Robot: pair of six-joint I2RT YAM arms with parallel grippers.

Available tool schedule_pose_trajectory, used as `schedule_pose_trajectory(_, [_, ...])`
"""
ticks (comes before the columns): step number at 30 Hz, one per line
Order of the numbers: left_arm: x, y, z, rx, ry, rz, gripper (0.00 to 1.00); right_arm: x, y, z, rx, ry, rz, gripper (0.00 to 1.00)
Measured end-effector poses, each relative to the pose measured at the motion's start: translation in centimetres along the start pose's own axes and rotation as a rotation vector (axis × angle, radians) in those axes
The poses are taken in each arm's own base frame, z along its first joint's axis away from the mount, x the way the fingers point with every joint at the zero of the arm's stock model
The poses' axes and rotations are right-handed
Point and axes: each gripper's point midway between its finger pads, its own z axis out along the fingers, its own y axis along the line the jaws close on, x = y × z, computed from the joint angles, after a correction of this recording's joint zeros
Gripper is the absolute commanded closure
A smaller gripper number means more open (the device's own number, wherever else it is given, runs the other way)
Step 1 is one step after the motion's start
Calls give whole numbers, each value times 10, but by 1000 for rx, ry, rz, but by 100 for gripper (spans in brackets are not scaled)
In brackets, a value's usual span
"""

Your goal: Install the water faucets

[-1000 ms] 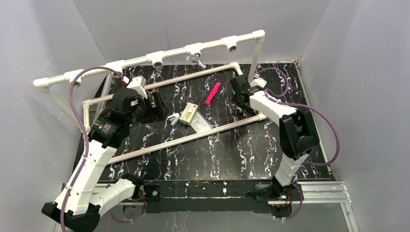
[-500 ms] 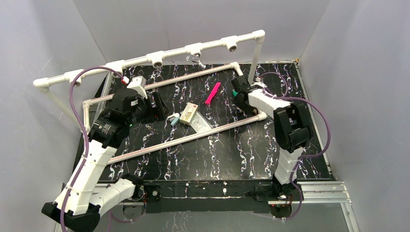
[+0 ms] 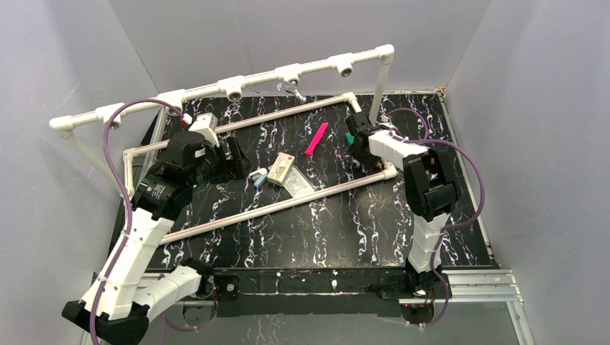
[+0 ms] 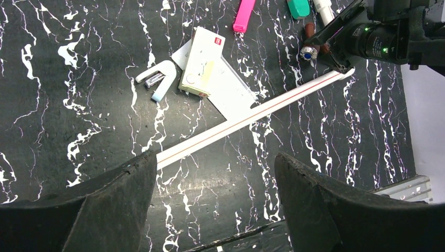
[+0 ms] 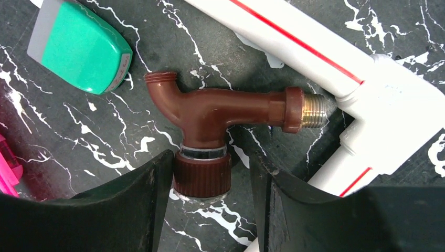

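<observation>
Surface: black white-veined tabletop [image 3: 345,230], lies under both pincers.
Room: closed in by plain grey walls [image 3: 237,36].
Right pincer [image 5: 210,168]: spread; the brown faucet's knob is straddled, not clamped.
Brown faucet [image 5: 220,113]: laid flat just ahead of the fingertips. Long axis is set crosswise to the fingers. Brass thread is pointed at the white pipe elbow [image 5: 388,105], just beside it. Spout mouth is turned away from the pincer.
Silver faucet [image 3: 289,88]: well apart from both pincers, under the raised pipe rail [image 3: 216,90].
Left pincer [image 4: 212,163]: spread, nothing held.
</observation>
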Motion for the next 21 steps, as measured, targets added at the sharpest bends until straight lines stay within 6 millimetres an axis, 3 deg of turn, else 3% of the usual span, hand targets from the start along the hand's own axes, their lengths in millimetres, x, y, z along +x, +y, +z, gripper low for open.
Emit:
schedule_pose_trajectory(11, [1,1,3,-5,9,7,21,10,0,9,6,33,-13,47])
schedule_pose_trajectory(15, [1,1,3,-5,10,7,21,11,0,9,2,37,-17,67])
schedule_pose_trajectory(19, [1,1,3,-5,10,7,21,11,0,9,-8,35,-24,96])
schedule_pose_trajectory(21, [1,1,3,-5,10,7,21,12,0,8,-23,33,-30,99])
